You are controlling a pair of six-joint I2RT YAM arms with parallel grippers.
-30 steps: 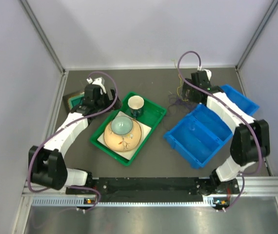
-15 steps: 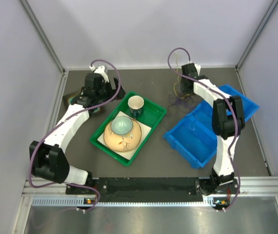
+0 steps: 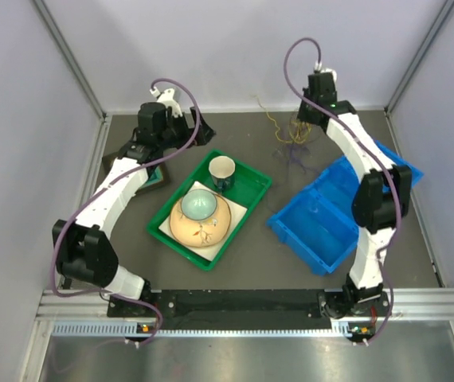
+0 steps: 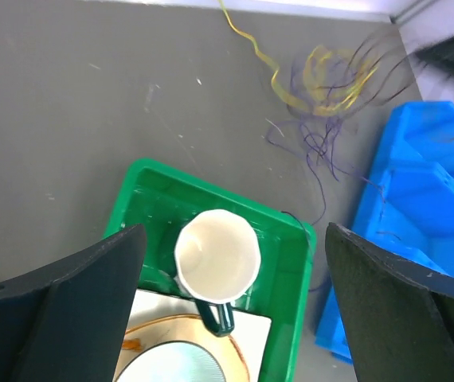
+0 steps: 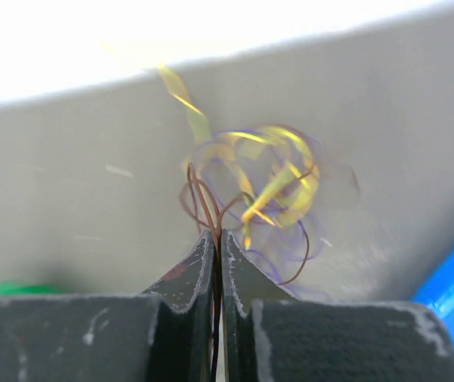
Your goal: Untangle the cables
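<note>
Thin, floppy cables (image 3: 292,135) (loose tangle)

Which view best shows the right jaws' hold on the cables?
Right wrist: the right gripper, jaws shut on brown strands of the cables. Left wrist shows the tangle, not the grip; top shows both tiny.

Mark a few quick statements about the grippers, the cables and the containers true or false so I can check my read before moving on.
1. The right gripper is shut on a dark brown strand of the cables. True.
2. The left gripper is shut on the cup. False: it is open above the cup and holds nothing.
3. The cup stands in the green tray. True.
4. The cables lie inside the blue bin. False: the tangle is outside it, over the grey table beside the bin.
</note>
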